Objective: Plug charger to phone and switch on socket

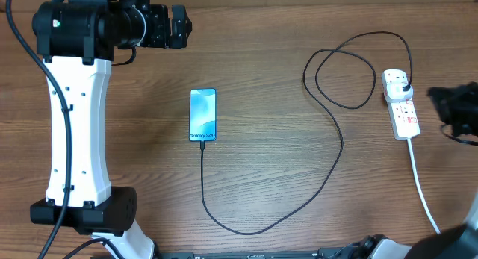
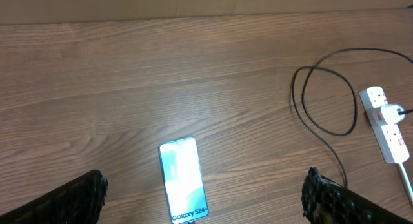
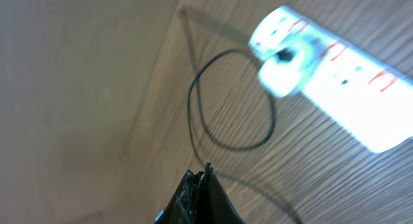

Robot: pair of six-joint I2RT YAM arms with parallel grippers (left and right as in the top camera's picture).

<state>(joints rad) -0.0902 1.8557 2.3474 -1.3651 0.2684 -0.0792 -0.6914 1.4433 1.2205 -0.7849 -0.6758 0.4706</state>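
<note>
The phone (image 1: pixel 202 114) lies mid-table with its light blue screen lit; it also shows in the left wrist view (image 2: pixel 182 179). The thin black charger cable (image 1: pixel 328 169) runs from the phone's near end, curves right, loops, and ends in a plug in the white socket strip (image 1: pixel 403 107). My left gripper (image 2: pixel 205 195) is open, high above the table's far left, and empty. My right gripper (image 3: pixel 201 172) is shut and empty, just right of the socket (image 3: pixel 335 69), which is blurred in the right wrist view. The cable loop (image 3: pixel 229 101) shows there too.
The socket's thick white cord (image 1: pixel 422 188) runs toward the front right edge. The left arm's white body (image 1: pixel 75 125) stands along the table's left side. The far table edge shows in the left wrist view (image 2: pixel 193 19).
</note>
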